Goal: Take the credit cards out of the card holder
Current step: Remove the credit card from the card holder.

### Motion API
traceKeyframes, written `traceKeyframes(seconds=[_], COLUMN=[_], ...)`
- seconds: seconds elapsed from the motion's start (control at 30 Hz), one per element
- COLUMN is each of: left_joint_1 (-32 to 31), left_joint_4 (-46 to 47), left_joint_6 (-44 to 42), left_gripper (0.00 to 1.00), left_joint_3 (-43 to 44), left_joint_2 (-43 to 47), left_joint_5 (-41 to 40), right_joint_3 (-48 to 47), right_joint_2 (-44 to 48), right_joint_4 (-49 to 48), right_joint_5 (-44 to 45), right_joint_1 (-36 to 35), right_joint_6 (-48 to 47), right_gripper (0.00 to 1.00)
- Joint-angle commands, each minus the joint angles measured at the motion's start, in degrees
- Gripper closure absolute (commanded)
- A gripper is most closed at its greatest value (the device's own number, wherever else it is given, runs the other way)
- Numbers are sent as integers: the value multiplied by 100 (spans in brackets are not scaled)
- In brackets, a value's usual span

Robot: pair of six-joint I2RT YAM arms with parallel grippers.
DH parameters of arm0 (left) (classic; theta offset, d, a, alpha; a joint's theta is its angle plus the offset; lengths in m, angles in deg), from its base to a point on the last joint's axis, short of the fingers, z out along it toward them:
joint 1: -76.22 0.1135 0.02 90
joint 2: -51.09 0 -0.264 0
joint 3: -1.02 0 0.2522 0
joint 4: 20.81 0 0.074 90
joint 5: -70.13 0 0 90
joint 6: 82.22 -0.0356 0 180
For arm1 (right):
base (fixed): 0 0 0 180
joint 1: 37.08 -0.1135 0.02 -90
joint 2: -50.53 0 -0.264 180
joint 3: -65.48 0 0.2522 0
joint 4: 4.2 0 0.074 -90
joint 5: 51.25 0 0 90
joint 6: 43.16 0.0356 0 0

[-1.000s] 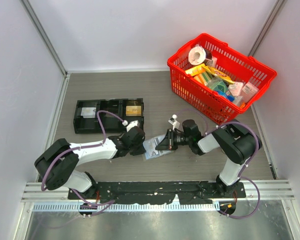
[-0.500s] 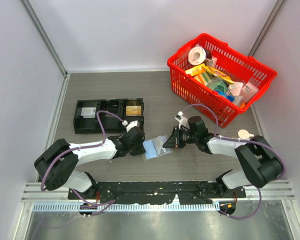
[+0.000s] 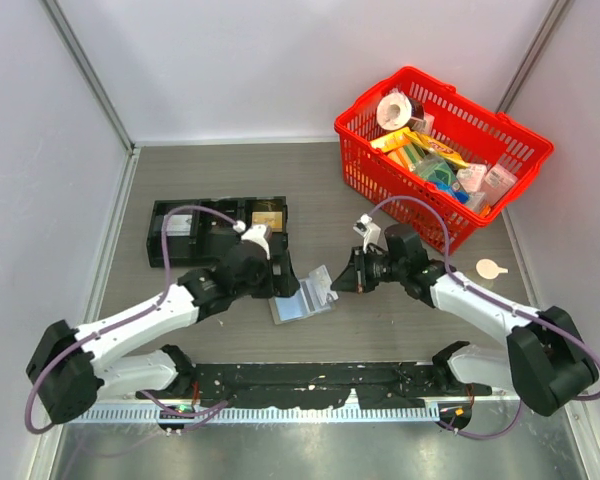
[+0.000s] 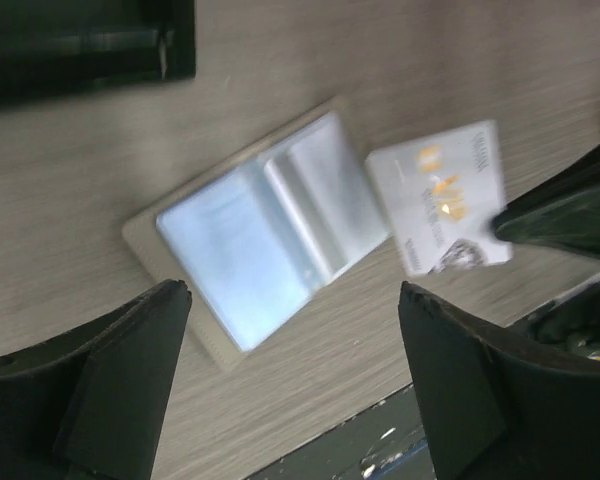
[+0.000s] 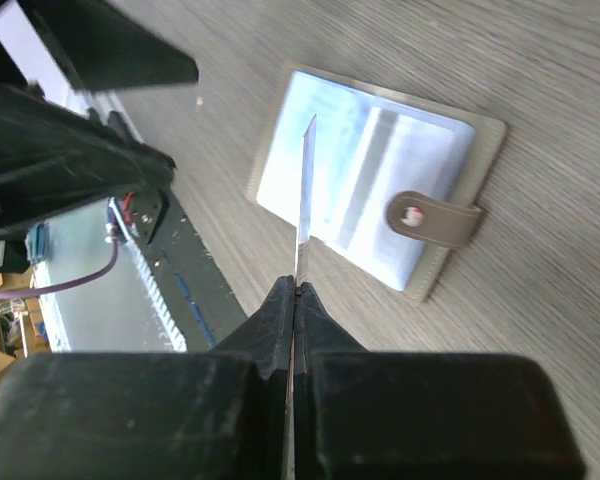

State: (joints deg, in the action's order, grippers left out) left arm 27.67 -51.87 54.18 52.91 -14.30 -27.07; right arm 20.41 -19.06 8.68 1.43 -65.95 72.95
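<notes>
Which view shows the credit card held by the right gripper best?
Left wrist: the credit card faces that camera, print visible though blurred. Right wrist sees it edge-on, clamped in the right gripper. Top external shows a small pale sliver.

I have a grey wood-grain table (image 3: pixel 400 325) under the arms. The card holder (image 3: pixel 298 303) lies open and flat on it near the middle. A long black tray (image 3: pixel 165 250) sits to the far left and a red basket (image 3: pixel 380 178) to the far right. A small pale round-headed piece (image 3: pixel 491 268) lies just near of the basket.
</notes>
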Motion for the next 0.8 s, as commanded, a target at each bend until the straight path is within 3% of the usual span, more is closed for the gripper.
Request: traceKeyframes(seconds=[0.0,0.17,0.3,0.47,0.77], left_joint_1=[363,926,1321,1393,1393], left_joint_4=[-45,244,823,1307,1695], left_joint_6=[-1376,-2072,-2143,-2161,-2073], left_gripper=[6,2,2,3,18], left_joint_3=[633,871,837,907,924], left_joint_2=[509,615,510,193,61], left_joint_5=[552,1965,3423,4699,5518], right_joint_3=[-384,-586,-657,-657,-604], right_joint_2=[480,937,1183,1403,1491], right_joint_4=[211,150,-131,-509,-878], right_joint_5=[-530,-1040,-1391,-1708,-1945], right_joint_1=[12,30,30,21,21], right_joint_6=[-194,-194,-106,78,237], right_gripper=[99,99,99,99,99])
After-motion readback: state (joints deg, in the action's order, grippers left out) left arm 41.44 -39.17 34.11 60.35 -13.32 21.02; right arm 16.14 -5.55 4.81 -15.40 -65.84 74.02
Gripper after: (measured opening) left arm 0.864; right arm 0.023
